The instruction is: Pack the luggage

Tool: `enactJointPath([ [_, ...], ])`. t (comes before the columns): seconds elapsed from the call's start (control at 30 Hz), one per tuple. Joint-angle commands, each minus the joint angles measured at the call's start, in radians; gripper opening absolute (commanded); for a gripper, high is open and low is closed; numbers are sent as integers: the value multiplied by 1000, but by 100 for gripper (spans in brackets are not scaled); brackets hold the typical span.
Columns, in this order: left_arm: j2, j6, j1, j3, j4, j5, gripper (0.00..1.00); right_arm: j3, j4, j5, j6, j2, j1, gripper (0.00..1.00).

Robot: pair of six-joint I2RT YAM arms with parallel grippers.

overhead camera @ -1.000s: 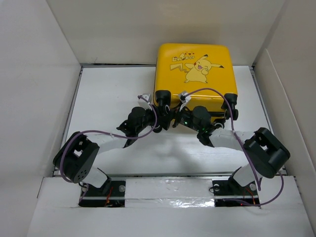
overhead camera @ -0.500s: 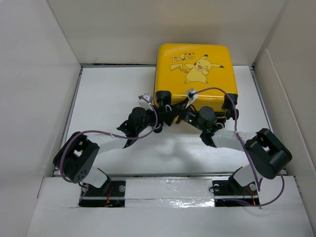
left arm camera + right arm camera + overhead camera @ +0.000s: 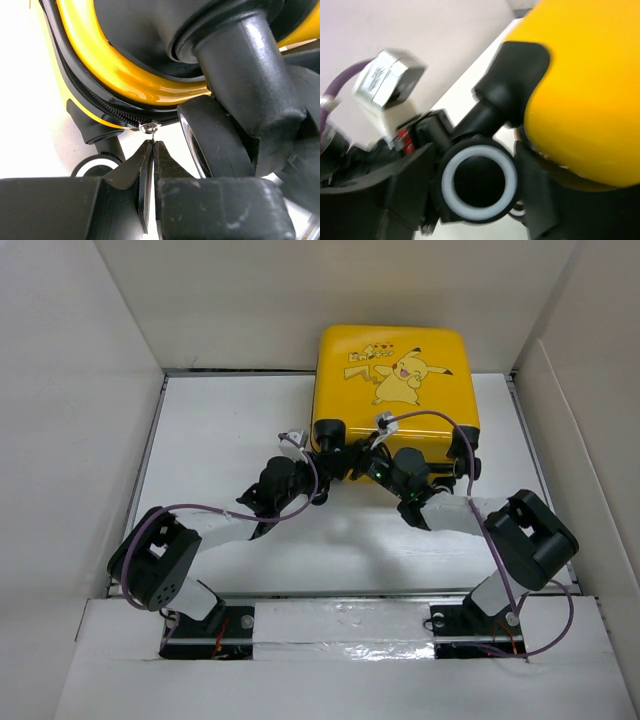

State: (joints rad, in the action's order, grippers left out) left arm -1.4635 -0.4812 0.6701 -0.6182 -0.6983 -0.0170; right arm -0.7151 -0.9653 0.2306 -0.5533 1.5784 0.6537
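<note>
The yellow luggage (image 3: pixel 400 390) lies flat and zipped shut at the back of the table, Pikachu print up. My left gripper (image 3: pixel 322 488) is at its near left corner. In the left wrist view the left gripper (image 3: pixel 152 145) is shut on the small metal zipper pull (image 3: pixel 150 128), just under the black zipper line of the yellow shell (image 3: pixel 115 75). My right gripper (image 3: pixel 355 462) is beside it. In the right wrist view the right gripper (image 3: pixel 475 152) has its fingers (image 3: pixel 407 185) pressed either side of a black-and-white wheel (image 3: pixel 477 182) under the yellow shell (image 3: pixel 580 85).
White walls (image 3: pixel 90 390) box in the white table (image 3: pixel 220 440) on the left, back and right. The two arms' wrists crowd together at the suitcase's near edge, with purple cables (image 3: pixel 440 425) looping above. Another wheel (image 3: pixel 470 468) sits at the near right corner.
My right gripper has moved slightly away from me, up to the suitcase's near left wheel, which now sits between its fingers. The left arm and the suitcase have hardly moved.
</note>
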Motion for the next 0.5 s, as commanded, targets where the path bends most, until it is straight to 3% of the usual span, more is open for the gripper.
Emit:
enactJointPath([
  [0.0,26,12,34,-55,-115,-112,0,-50,39,-65,-54,28,1,56],
  [0.03,26,13,34,-55,-115,-112,0,-49,46,-74,-56,25,1,35],
  [0.1,29,13,34,-54,-113,-112,0,-46,68,-89,-40,8,1,25],
  [0.13,29,13,25,-52,-113,-113,0,-43,79,-91,-33,0,1,9],
  [0.17,32,13,25,-49,-113,-112,0,-34,92,-99,-24,-26,1,3],
  [0.33,52,16,14,-26,-113,-113,0,46,155,-100,42,-148,1,0],
  [0.47,58,29,14,-11,-107,-109,0,114,304,-83,111,-276,-18,0],
])
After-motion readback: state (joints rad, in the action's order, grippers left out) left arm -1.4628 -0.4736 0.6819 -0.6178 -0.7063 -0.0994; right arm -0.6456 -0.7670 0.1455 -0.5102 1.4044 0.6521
